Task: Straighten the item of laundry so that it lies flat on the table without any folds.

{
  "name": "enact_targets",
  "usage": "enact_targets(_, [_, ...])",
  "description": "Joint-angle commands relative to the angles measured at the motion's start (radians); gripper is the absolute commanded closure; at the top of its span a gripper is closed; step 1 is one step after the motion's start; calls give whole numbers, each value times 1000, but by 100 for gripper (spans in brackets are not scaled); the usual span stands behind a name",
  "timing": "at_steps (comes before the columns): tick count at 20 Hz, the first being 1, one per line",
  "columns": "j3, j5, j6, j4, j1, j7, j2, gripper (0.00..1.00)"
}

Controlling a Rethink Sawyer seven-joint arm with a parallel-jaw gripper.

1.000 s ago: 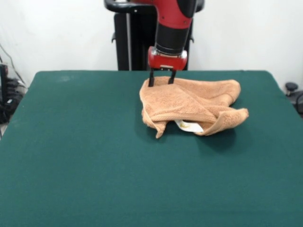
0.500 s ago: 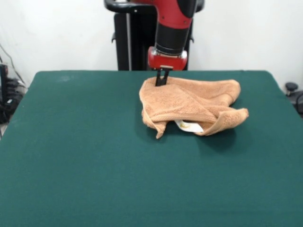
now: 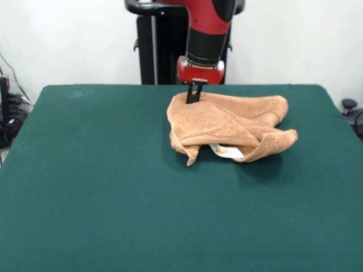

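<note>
Pinching the far edge of the towel [image 3: 229,126], our gripper [image 3: 193,100] now has its jaws drawn narrow on the cloth, where a second ago they stood wide astride that edge. We judge the grasp made. The towel lies folded and unmoved on the table [image 3: 102,187], its label [image 3: 226,151] peeking out.

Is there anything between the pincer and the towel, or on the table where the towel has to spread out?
Nothing visible. The pincer is shut on the towel at its far edge, and the table around shows only green cloth.
</note>
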Motion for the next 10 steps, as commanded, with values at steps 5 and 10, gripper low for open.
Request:
enact_targets(5, [3,43,71,-101,29,155,25,100])
enact_targets(10, [8,42,62,-110,21,159,33,100])
